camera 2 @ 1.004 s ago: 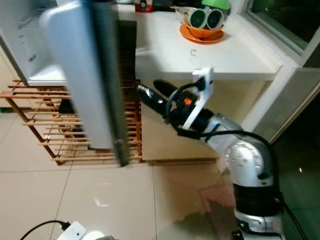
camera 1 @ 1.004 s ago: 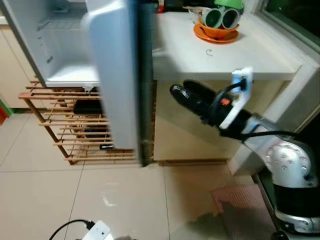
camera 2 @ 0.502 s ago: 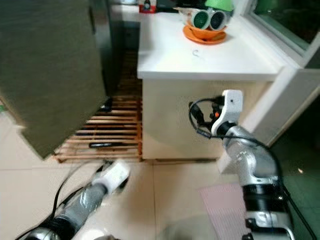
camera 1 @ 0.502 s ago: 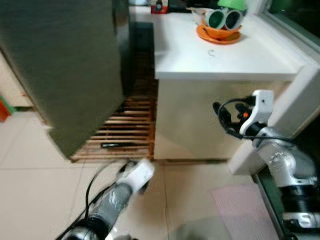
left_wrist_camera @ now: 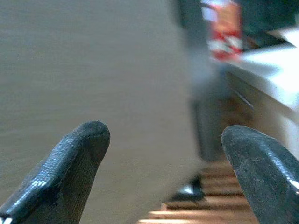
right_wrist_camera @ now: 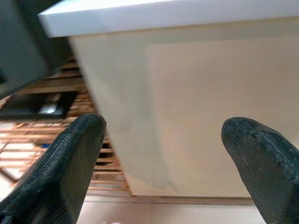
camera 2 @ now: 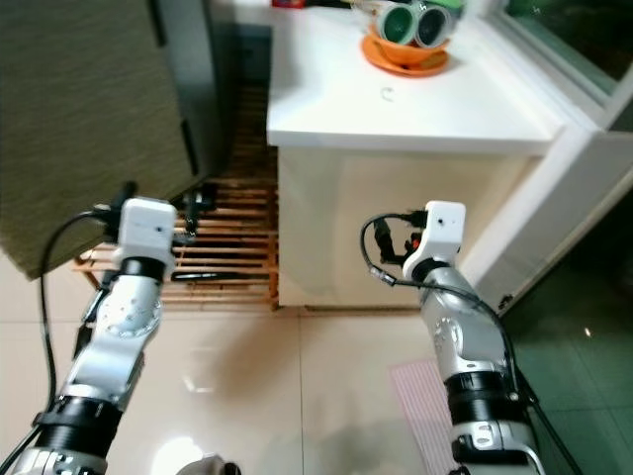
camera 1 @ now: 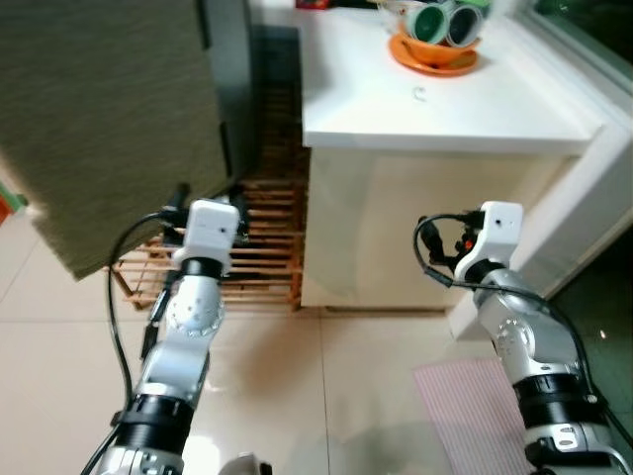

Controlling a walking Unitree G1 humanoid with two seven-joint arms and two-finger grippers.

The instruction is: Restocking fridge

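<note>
We note the fridge door [camera 1: 109, 119], flat, matte grey-olive, long axis upright, far left, left gripper [left_wrist_camera: 168, 163] spread wide facing it, right gripper [right_wrist_camera: 163, 163] spread before glossy cream cabinet [camera 1: 415, 228], slatted wooden rack [camera 1: 262, 247] between.

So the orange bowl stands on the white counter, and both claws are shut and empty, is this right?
Not quite. The orange bowl does stand on the white counter, but both claws are open and empty. The left wrist view shows the left claw with fingers wide apart; the right wrist view shows the same for the right claw.
</note>
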